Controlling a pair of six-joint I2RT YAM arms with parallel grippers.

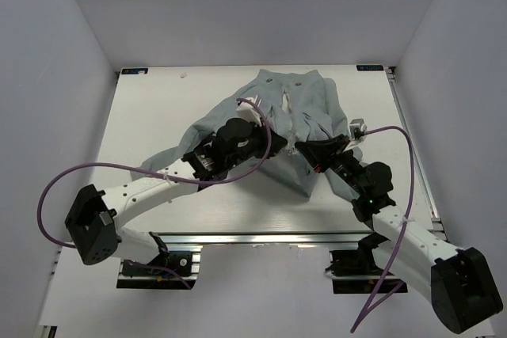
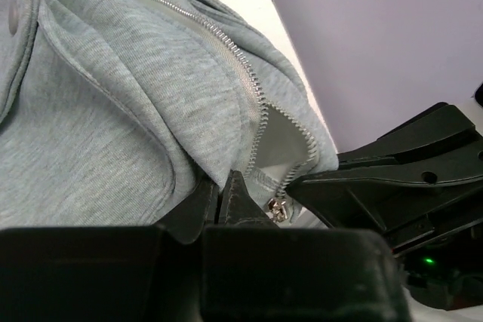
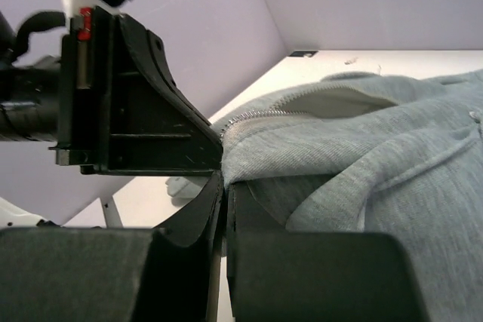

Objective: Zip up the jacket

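Counter: one, white.
Jacket: one, light grey, lying mid-counter toward the far edge.
Hands: two, meeting at the hem. The left hand pinches jacket fabric; the right hand apparently clamps the hem too, though the view is tight.
Zipper: one, parted at the bottom.
Slider: one, just beside the right hand.

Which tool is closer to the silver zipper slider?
The right tool: the slider lies beside its fingertips; the left tool pinches the jacket slightly farther off.

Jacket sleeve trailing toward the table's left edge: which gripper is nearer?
Left. The left gripper grips the jacket hem on the sleeve side; the right gripper grips just past it, farther off.
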